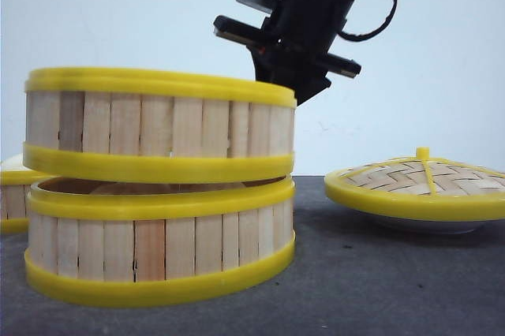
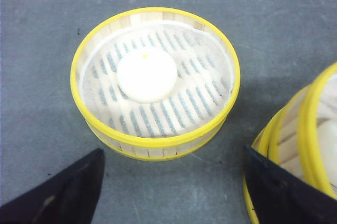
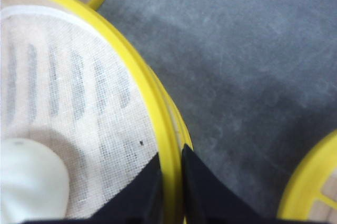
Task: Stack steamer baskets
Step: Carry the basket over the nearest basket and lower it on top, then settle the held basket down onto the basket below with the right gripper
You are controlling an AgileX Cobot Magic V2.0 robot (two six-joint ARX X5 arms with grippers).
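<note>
Your right tool is clamped on the top basket's rim, left of frame, sitting askew on the lower basket; your left tool hangs spread over the third basket

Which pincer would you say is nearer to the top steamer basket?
Right. The right pincer grips the top steamer basket by its rim; the left pincer hovers open beside the stack.

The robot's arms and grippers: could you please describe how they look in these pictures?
The right arm is black and boxy, with a silvery block near its wrist and a black cable looping beside it. Both grippers, left and right, have matte black, wedge-shaped fingers. No markings are visible.
</note>
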